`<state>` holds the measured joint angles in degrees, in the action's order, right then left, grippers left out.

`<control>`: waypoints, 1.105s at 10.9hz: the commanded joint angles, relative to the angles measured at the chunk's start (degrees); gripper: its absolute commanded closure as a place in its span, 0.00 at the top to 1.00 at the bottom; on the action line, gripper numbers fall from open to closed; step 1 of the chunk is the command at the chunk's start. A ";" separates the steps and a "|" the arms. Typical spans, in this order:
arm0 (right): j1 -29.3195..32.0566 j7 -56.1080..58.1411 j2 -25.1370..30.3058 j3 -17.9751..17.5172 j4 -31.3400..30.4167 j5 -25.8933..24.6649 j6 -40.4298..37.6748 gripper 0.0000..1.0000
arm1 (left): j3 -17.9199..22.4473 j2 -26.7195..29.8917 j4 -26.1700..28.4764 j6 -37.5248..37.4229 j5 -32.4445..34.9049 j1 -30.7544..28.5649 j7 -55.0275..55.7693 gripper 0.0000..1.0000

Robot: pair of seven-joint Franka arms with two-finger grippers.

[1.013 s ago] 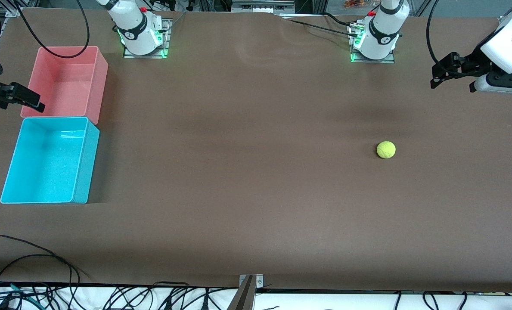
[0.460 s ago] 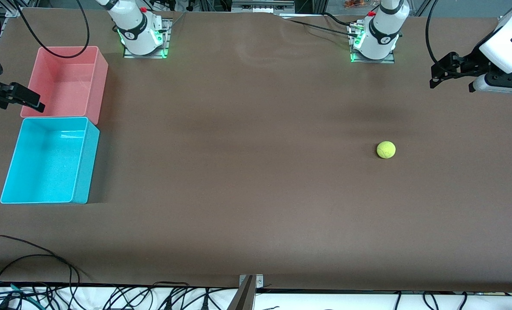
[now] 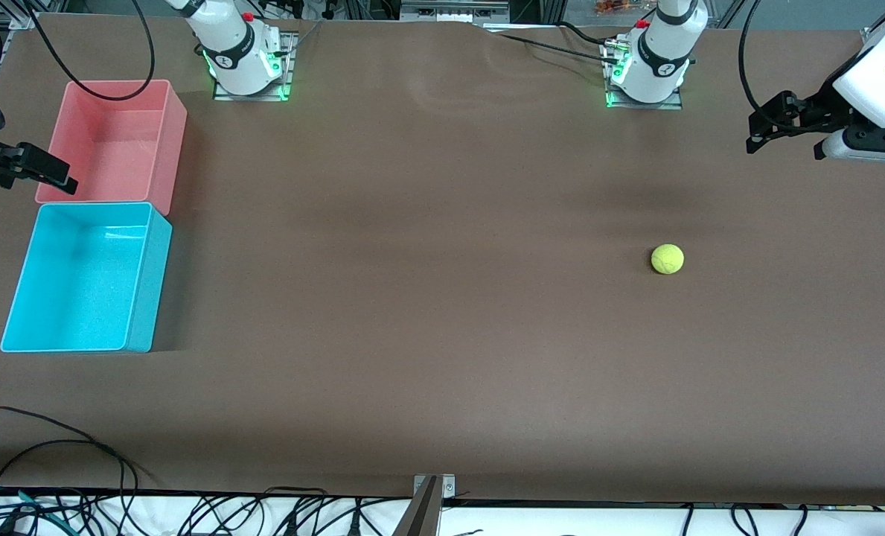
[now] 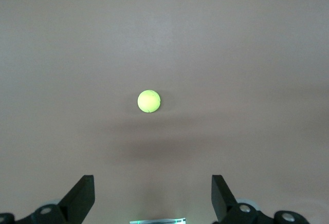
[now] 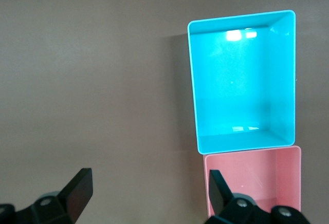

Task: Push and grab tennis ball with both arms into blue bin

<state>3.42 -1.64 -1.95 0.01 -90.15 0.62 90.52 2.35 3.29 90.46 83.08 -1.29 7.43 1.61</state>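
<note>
Tennis ball (image 3: pixel 667 259) unmoved on bare table toward left arm's end, well apart from empty blue bin (image 3: pixel 77 277); left gripper (image 3: pixel 766 126) raised, wide open, shifted only slightly; right gripper (image 3: pixel 36 170) waiting beside pink bin (image 3: pixel 114 141), wide open; push not yet begun.

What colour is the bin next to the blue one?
Pink; clearest in the front view, touching the blue bin.

high front camera facing robots, wrist cameras looking down at table (image 3: pixel 442 298)
</note>
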 commanded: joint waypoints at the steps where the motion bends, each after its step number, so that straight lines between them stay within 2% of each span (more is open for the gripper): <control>1: 0.01 -0.56 -0.69 -0.10 1.38 -0.27 -1.14 1.00 | 0.20 -1.71 -2.05 -0.82 1.55 -0.48 -0.29 1.00; 9: 0.01 -0.56 -0.69 -0.10 1.38 -0.27 -1.14 1.00 | -0.49 -1.80 -1.70 0.06 1.29 -1.44 -0.38 1.00; 11: 0.09 -0.56 -0.69 -0.01 1.38 -0.27 -1.05 1.00 | -6.70 -1.62 -1.26 0.76 0.67 -8.70 -0.38 1.00; 12: 0.09 -0.56 -0.69 -0.01 1.38 -0.27 -1.31 1.00 | -7.61 -1.71 -0.73 0.94 1.28 -9.27 -0.29 1.00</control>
<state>3.46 -1.64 -2.15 0.03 -90.15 0.62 90.52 -0.65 2.37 90.46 83.52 -1.22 3.00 1.61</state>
